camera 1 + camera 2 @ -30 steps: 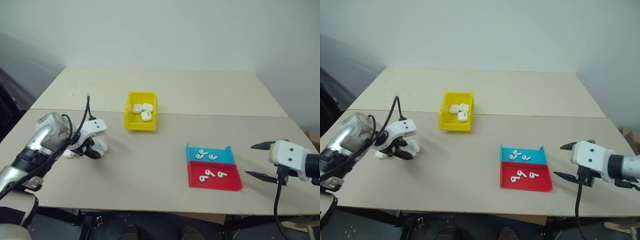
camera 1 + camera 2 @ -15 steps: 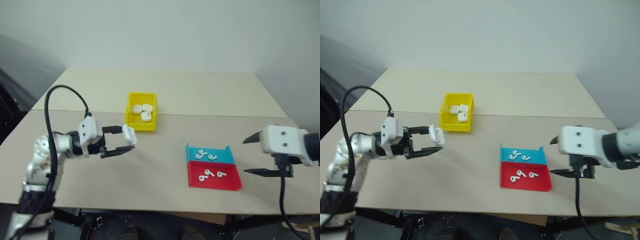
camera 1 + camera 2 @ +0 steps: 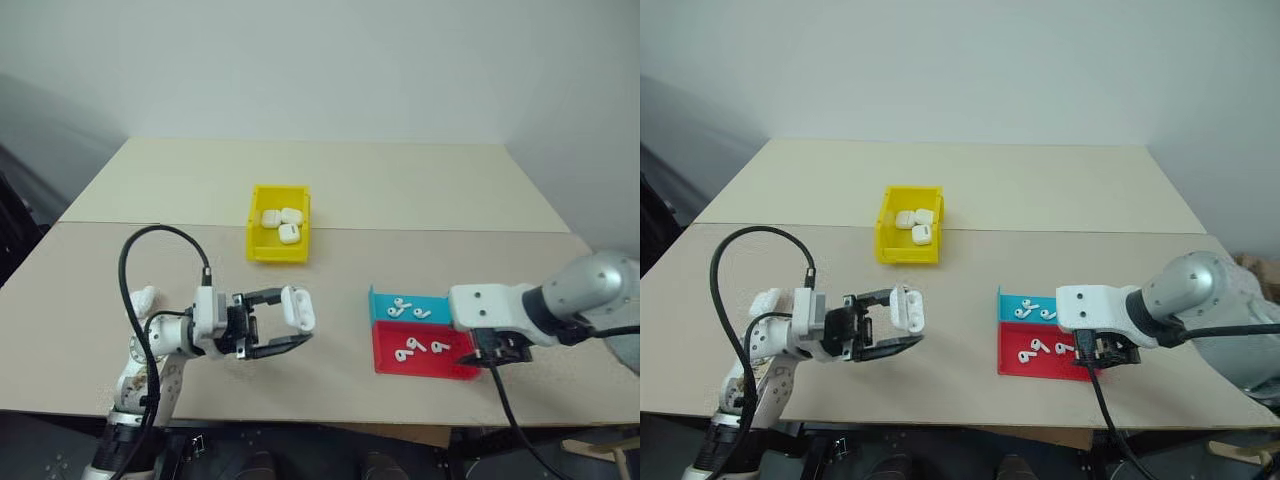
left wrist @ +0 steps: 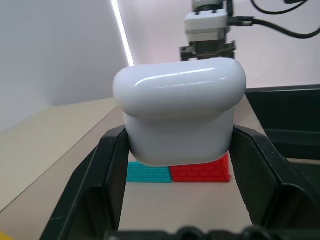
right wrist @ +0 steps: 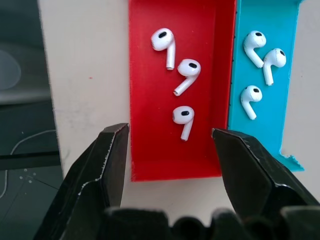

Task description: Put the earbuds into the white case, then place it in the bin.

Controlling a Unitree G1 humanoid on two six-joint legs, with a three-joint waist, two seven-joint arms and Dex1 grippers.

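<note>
Left end effector (image 3: 283,322) grips the white case (image 3: 298,308) above the counter (image 3: 330,390), the yellow bin (image 3: 278,252) beyond it; right end effector (image 5: 167,145), fingers spread, hovers over earbuds (image 5: 184,119) in the red tray (image 5: 150,125)

place: looks like a robot lab or test room, def not a home
walls: plain white wall (image 3: 330,60), totally bare
bench: two plain beige tops pushed together into one bench (image 3: 400,190), seam running across
setup: little sorting bins laid out neat, a yellow bin (image 3: 279,240), a red tray (image 3: 425,352) and a blue tray (image 3: 420,308)
cables: loose black cable (image 3: 140,290) looping off the arm, very test-rig vibe
</note>
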